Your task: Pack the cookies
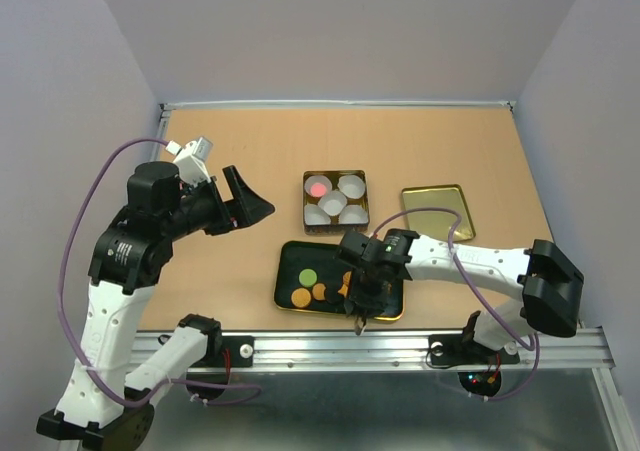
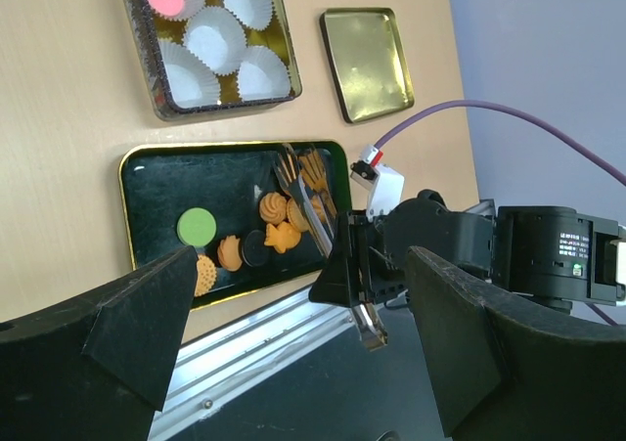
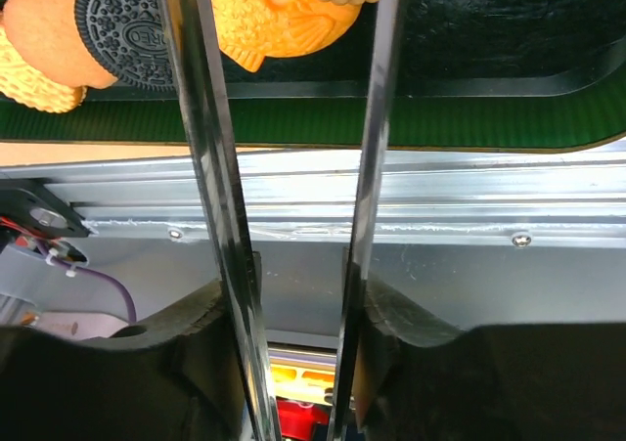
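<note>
Several cookies lie on a black tray (image 1: 283,263): a green round (image 2: 197,227), a dark round (image 3: 122,21), a brown swirl (image 2: 273,207) and an orange fish (image 3: 284,21). One pink cookie (image 1: 317,187) sits in a paper cup of the square tin (image 1: 306,203). My right gripper (image 1: 362,291) is shut on metal tongs (image 3: 210,167). The tong arms reach over the tray with the fish cookie between them. The tong tips are out of view in the right wrist view. My left gripper (image 1: 250,206) hangs open and empty above the table, left of the tin.
A gold lid (image 1: 433,211) lies right of the tin. Other white paper cups (image 2: 215,38) fill the tin. The aluminium rail (image 1: 400,346) runs along the table's near edge, just below the tray. Purple cables loop off both arms.
</note>
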You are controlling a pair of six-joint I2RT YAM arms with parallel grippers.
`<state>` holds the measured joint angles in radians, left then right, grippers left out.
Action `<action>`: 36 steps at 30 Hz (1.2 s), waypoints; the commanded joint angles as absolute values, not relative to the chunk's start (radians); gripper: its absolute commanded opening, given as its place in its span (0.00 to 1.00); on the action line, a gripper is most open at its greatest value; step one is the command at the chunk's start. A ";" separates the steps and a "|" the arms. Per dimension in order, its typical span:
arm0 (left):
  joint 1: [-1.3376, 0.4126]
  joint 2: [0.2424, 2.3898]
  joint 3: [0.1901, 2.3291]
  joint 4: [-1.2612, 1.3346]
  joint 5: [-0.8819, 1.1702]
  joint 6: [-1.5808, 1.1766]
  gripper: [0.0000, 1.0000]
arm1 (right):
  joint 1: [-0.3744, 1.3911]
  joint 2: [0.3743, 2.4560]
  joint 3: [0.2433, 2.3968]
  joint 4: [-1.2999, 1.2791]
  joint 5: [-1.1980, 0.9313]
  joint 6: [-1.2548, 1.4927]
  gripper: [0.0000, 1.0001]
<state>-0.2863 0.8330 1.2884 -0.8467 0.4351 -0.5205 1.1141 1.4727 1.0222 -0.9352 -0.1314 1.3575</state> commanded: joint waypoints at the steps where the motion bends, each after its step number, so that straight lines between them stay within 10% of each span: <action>1: -0.290 0.822 1.321 -0.847 0.453 -0.502 0.99 | 1.120 1.465 1.095 -0.923 -0.138 1.359 0.38; 10: -0.288 0.847 1.365 -0.871 0.472 -0.496 0.99 | 1.120 1.505 1.152 -0.937 -0.176 1.333 0.24; 36: -0.376 0.986 1.603 -0.907 0.361 -0.419 0.99 | 1.014 1.677 1.845 -1.264 -0.066 1.186 0.22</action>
<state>-0.3550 0.9817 1.5333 -0.9188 0.4019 -0.4549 1.0580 1.6623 1.7527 -1.2293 -0.1043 1.2381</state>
